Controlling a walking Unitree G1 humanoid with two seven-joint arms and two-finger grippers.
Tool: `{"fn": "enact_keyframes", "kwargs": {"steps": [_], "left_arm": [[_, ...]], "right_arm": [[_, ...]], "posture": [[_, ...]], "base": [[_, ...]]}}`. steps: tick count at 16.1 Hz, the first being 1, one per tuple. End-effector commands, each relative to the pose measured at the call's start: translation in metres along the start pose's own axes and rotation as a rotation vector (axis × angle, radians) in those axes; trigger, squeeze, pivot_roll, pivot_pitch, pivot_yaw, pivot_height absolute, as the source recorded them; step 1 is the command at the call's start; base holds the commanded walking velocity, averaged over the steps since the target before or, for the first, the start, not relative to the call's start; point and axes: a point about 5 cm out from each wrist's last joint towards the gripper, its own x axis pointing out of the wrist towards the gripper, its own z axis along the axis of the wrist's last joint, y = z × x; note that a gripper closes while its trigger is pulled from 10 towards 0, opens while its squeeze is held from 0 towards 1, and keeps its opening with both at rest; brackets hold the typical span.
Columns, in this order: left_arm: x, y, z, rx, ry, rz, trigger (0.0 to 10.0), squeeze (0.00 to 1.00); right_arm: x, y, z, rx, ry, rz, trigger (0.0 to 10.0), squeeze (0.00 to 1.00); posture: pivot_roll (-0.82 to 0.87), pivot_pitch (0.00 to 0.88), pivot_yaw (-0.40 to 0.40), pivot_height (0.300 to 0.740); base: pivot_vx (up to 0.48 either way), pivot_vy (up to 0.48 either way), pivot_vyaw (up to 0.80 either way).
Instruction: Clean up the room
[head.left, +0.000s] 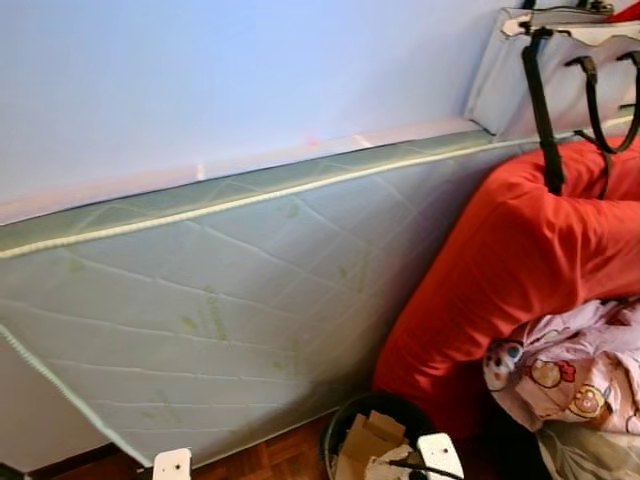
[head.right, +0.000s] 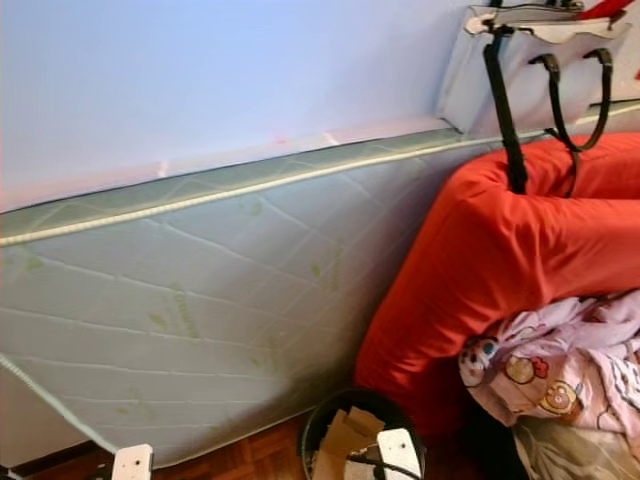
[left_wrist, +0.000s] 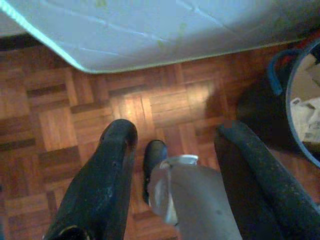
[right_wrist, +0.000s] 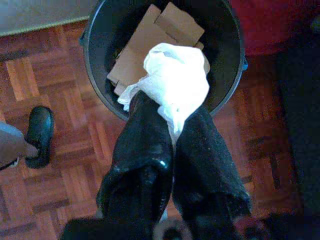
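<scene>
A crumpled white wad (right_wrist: 172, 80), probably tissue or thin plastic, is held pinched between the closed fingers of the right pincer (right_wrist: 172, 125), directly above the open black bin (right_wrist: 100, 75) in which cardboard (right_wrist: 150, 37) already lies. The wad is judged light, soft and crushable; it is best gripped at its bunched middle, loose edges being likely to slip. The left pincer (left_wrist: 175, 150) is held wide and empty over the parquet floor (left_wrist: 60, 115), near the mattress (head.left: 220, 310).
</scene>
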Motion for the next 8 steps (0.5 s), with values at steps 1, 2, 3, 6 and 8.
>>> {"fn": "enact_keyframes", "kwargs": {"steps": [1,2,3,6,8], "left_arm": [[-0.0007,-0.0016,-0.002,0.001,-0.003,-0.011,10.0,0.0],[-0.0008,-0.0018,-0.0014,-0.003,-0.011,-0.014,10.0,0.0],[-0.0011,-0.0022,0.0002,-0.017,-0.035,-0.023,10.0,0.0],[-0.0013,-0.002,-0.0003,-0.009,-0.032,-0.031,10.0,0.0],[-0.0014,-0.0015,-0.001,-0.005,-0.027,-0.03,10.0,0.0]], "right_arm": [[-0.0013,-0.0034,-0.0025,0.024,-0.008,-0.011,10.0,0.0],[-0.0014,-0.0035,-0.0019,0.033,-0.018,-0.013,10.0,0.0],[-0.0017,-0.0024,0.0003,0.062,-0.054,-0.003,10.0,0.0],[-0.002,-0.0017,0.0001,0.077,-0.064,-0.001,10.0,0.0],[-0.0022,-0.0017,-0.001,0.095,-0.061,-0.006,10.0,0.0]], "posture": [[0.05,0.0,-0.058,0.74],[0.05,0.0,-0.058,0.74],[0.05,0.0,-0.056,0.74],[0.05,0.0,-0.056,0.74],[0.05,0.0,-0.057,0.74]], "base": [[0.0,0.0,0.0],[0.0,0.0,0.0],[0.0,0.0,0.0],[0.0,0.0,0.0],[0.0,0.0,0.0]]}}
